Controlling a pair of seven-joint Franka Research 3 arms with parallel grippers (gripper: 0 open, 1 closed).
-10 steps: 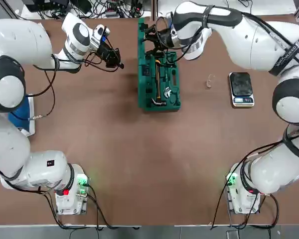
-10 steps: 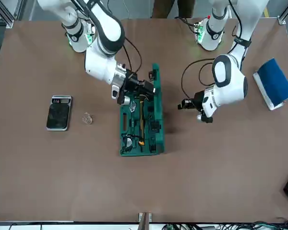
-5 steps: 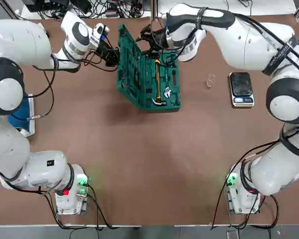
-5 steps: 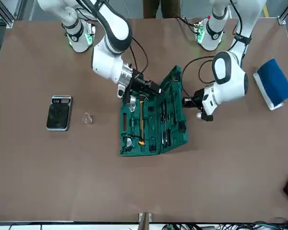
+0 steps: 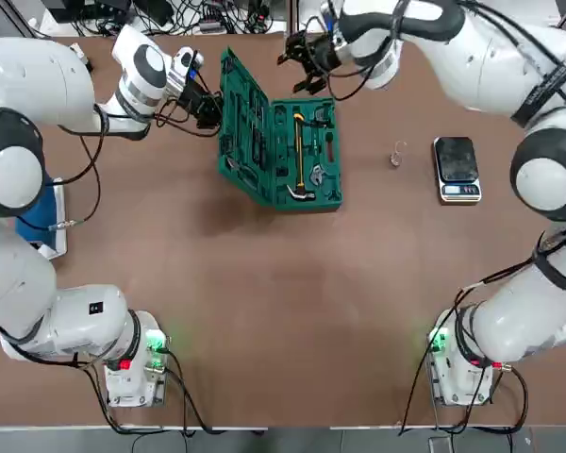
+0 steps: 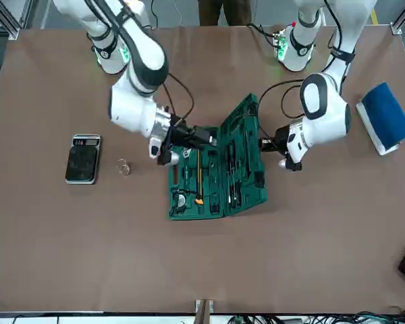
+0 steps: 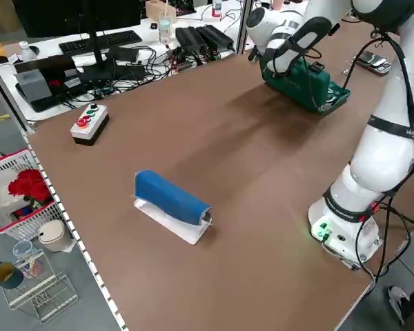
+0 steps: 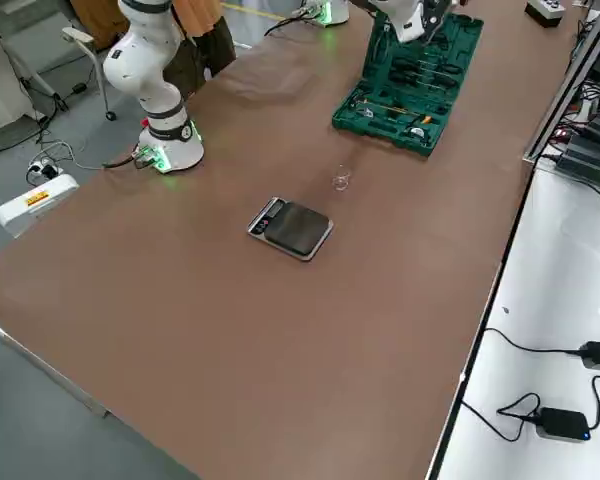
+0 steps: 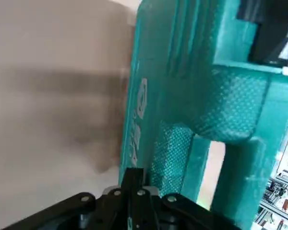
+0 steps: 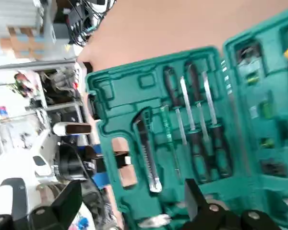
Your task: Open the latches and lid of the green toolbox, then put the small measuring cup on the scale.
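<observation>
1. Too small to make out: the latches. Partly hidden beneath the right forearm and gripper in the front view: one end of the green toolbox (image 5: pixel 305 156), its lid (image 5: pixel 242 142) swung open, tools in both moulded halves.
2. Right gripper (image 10: pixel 132 196) above one end of the toolbox; fingers spread, with nothing between them.
3. Left gripper (image 9: pixel 134 178) at the outer edge of the lid; fingers pressed together. Contact with the lid: cannot tell.
4. Nearly lost against the brown surface, being clear: the small measuring cup (image 5: pixel 396 154), on the table (image 5: pixel 264 311) between toolbox and scale (image 5: pixel 457 170), apart from both.
5. Cut off by the front view's edge: a button box (image 7: pixel 90 124), seen whole from the left side. Partly covered by the left arm in the top view: a blue pad (image 7: pixel 171 198) on a white base, lying on the table.
6. Around the table: a keyboard (image 7: pixel 100 43) and tangled cables on a white desk (image 7: pixel 148 33), a basket (image 7: pixel 17 227) with red flowers (image 7: pixel 29 185), a wire rack (image 7: pixel 45 293). Behind the robot, a person (image 6: pixel 225 12), cropped to the legs in the front view.
</observation>
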